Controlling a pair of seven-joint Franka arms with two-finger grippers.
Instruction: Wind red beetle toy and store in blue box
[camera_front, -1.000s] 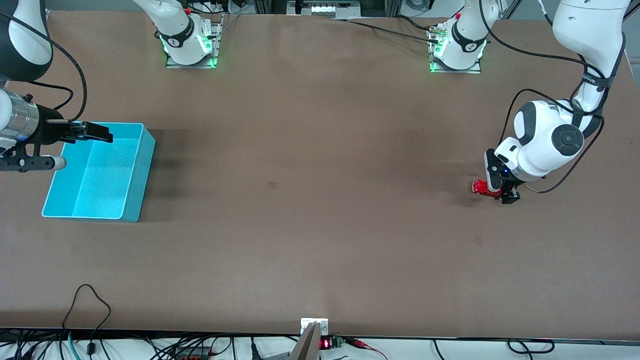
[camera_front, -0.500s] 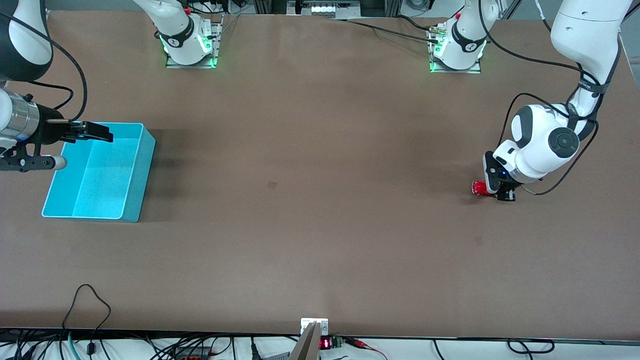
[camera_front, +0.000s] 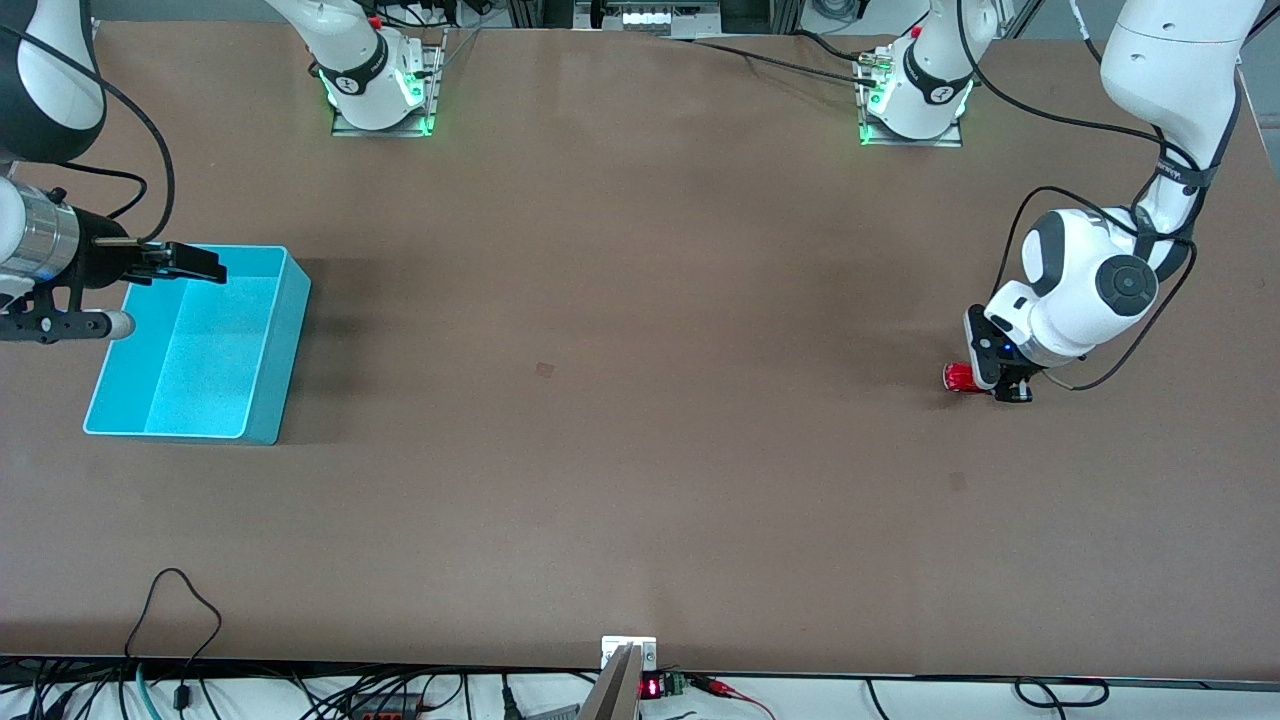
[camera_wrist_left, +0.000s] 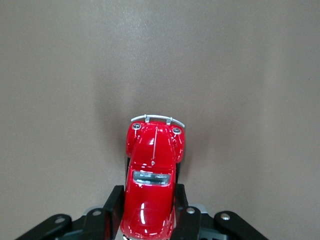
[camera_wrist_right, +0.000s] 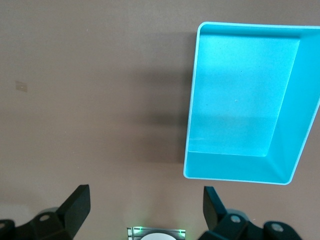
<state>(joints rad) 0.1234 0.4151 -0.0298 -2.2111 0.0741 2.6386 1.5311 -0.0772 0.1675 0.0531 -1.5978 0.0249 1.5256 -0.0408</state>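
Note:
The red beetle toy (camera_front: 958, 377) sits on the brown table at the left arm's end. My left gripper (camera_front: 1000, 385) is down at table level and shut on it. In the left wrist view the toy (camera_wrist_left: 152, 170) lies lengthwise between the black fingers (camera_wrist_left: 113, 205), which press on its sides, and its silvery bumper points away from the wrist. The blue box (camera_front: 285, 340) stands with nothing in it at the right arm's end. My right gripper (camera_front: 190, 264) waits open over the box's rim. The right wrist view shows the box (camera_wrist_right: 295, 125) past the spread jaws of the right gripper (camera_wrist_right: 147, 205).
Both arm bases (camera_front: 378, 95) (camera_front: 915, 100) stand along the table edge farthest from the front camera. Cables (camera_front: 180, 600) and a small white bracket (camera_front: 628, 650) lie at the nearest edge. Bare brown tabletop stretches between the toy and the box.
The left gripper has settled lower over the toy and closed on it, so less of the red body shows. The right arm has not moved.

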